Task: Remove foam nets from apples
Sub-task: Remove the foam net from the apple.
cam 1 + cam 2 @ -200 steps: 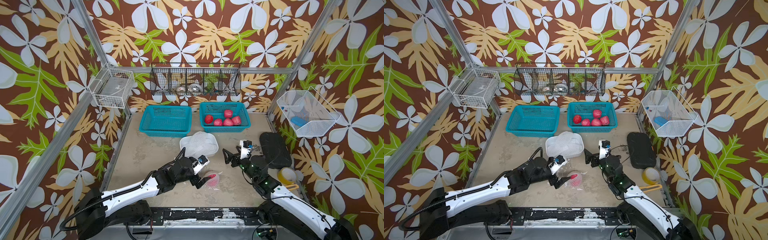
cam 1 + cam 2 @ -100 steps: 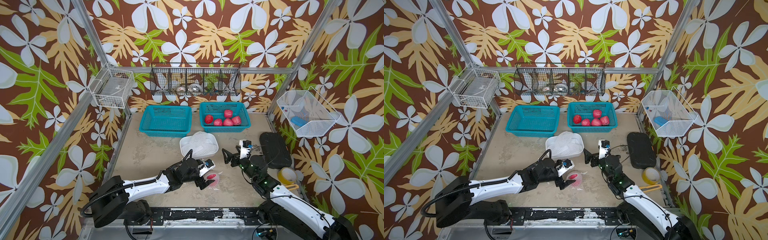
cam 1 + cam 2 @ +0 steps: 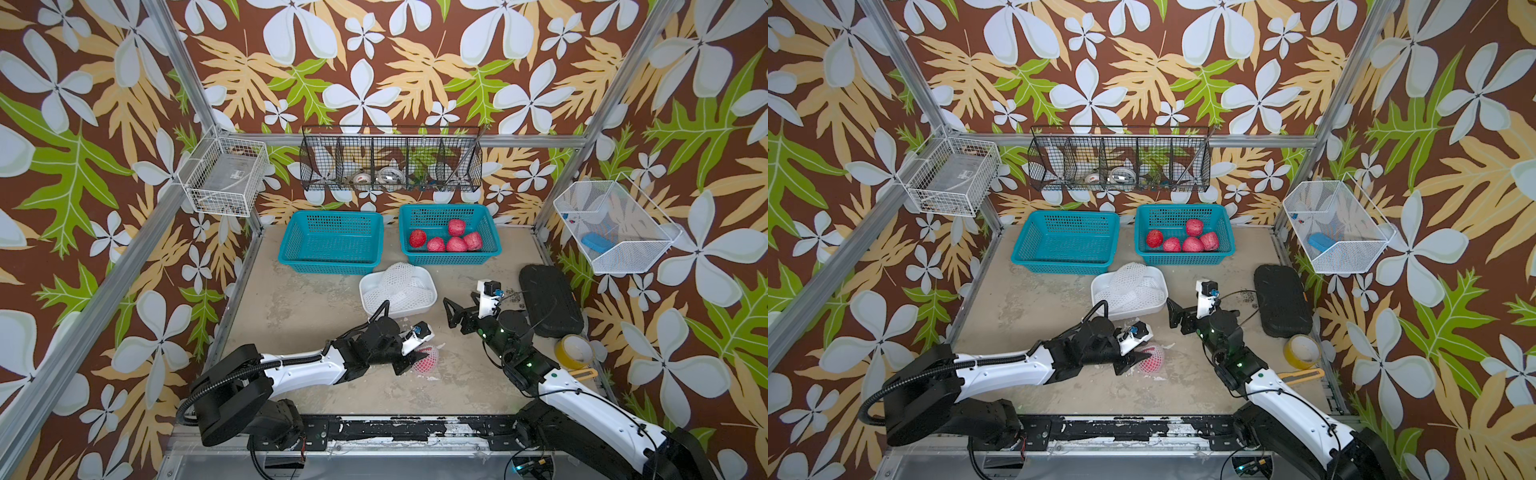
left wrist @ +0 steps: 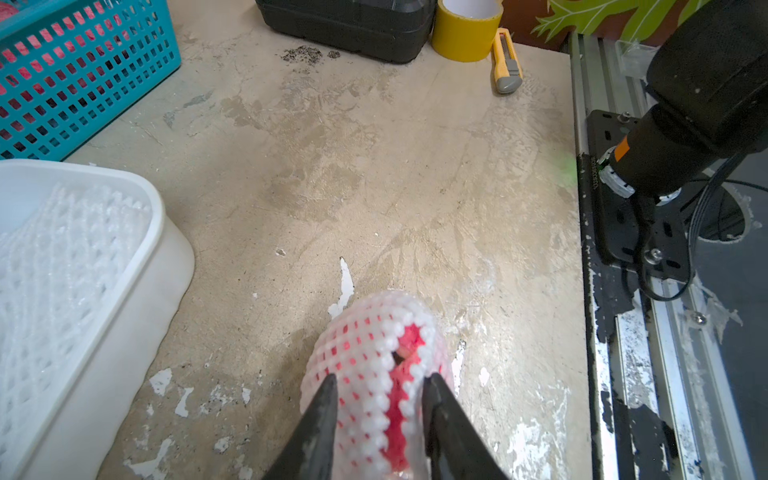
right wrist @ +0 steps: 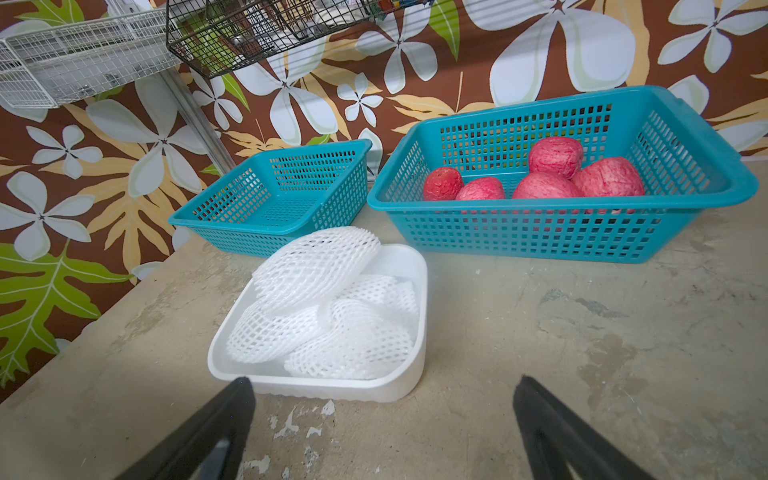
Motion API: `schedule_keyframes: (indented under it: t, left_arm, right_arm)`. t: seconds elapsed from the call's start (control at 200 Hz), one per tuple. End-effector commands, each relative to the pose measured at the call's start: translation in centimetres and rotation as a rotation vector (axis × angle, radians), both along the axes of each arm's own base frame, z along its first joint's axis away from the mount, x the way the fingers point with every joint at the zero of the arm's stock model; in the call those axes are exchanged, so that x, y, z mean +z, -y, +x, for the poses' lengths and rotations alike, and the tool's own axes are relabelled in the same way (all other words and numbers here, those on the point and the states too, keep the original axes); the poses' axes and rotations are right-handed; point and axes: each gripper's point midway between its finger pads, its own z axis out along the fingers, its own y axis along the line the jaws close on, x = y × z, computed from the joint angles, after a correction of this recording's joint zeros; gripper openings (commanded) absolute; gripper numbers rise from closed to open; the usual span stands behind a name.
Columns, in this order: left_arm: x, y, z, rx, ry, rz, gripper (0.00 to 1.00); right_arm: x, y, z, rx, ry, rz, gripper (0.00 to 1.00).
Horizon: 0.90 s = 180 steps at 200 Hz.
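One apple still in its white foam net (image 4: 365, 345) lies on the table near the front, seen in both top views (image 3: 430, 362) (image 3: 1152, 360). My left gripper (image 4: 380, 376) (image 3: 411, 361) is shut on the foam net, a finger on each side of the net's open seam, where red skin shows. Several bare red apples (image 3: 446, 243) (image 5: 540, 183) sit in the right teal basket (image 3: 490, 226). Empty foam nets (image 5: 328, 299) are piled in a white tray (image 5: 332, 388) (image 3: 368, 293). My right gripper (image 5: 384, 379) (image 3: 459, 299) hangs open just to the right of that tray, holding nothing.
An empty teal basket (image 3: 330, 241) stands at the back left. At the right edge are a black case (image 3: 546, 299), a yellow tape roll (image 3: 573, 351) and a yellow utility knife (image 4: 508, 62). Wire baskets hang on the walls.
My left arm has stretched forward and lower toward the netted apple, and its jaws have closed from wide open onto the net. The right arm has barely moved.
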Motion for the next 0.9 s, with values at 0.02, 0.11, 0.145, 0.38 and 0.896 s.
schedule_keyframes:
  t: [0.02,0.11,0.145,0.38,0.896]
  left_arm:
    - [1.2,0.5,0.0,-0.027,0.019,-0.024,0.21]
    - [1.2,0.5,0.0,-0.028,0.026,-0.012,0.17]
    - [1.2,0.4,0.0,-0.028,0.029,-0.006,0.15]
    - [4.1,0.4,0.3,-0.018,0.066,-0.038,0.08]
    - [6.7,0.6,1.4,0.016,0.121,-0.057,0.03]
  right_arm:
    - [0.3,0.3,0.2,-0.023,0.011,0.002,1.0]
    - [0.2,0.7,0.2,-0.044,0.013,0.003,0.99]
    - [0.2,0.9,0.2,-0.05,0.016,0.004,0.99]
    - [0.6,1.4,0.0,-0.072,0.032,0.007,0.99]
    - [0.7,1.6,-0.1,-0.08,0.035,0.015,0.99]
